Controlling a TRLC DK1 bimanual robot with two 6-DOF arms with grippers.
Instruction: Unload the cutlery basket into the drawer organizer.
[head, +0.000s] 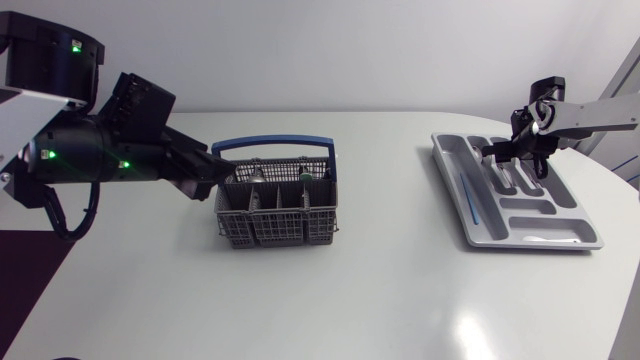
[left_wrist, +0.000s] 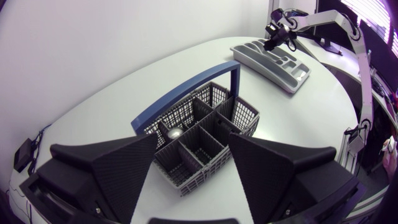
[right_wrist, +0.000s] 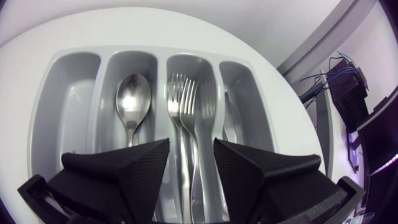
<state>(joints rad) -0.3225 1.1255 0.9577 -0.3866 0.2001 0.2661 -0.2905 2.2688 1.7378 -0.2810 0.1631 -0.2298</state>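
Your left fingers (left_wrist: 106, 165) stand wide apart and hold nothing. The cutlery basket (head: 270, 228) sits left of centre on the worktop (head: 350, 290), just ahead of them, with some cutlery (left_wrist: 173, 132) inside. Your right fingers (right_wrist: 124, 168) hang parted and empty over the drawer organizer (head: 452, 152) at the right, above its forks (right_wrist: 186, 106), which lie beside a spoon (right_wrist: 133, 99).

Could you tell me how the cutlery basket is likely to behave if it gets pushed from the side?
The cutlery basket looks like thin open plastic mesh, so it is probably light and would slide on the smooth table. Its compartments look mostly empty, so a push high up near the blue handle might tip it.
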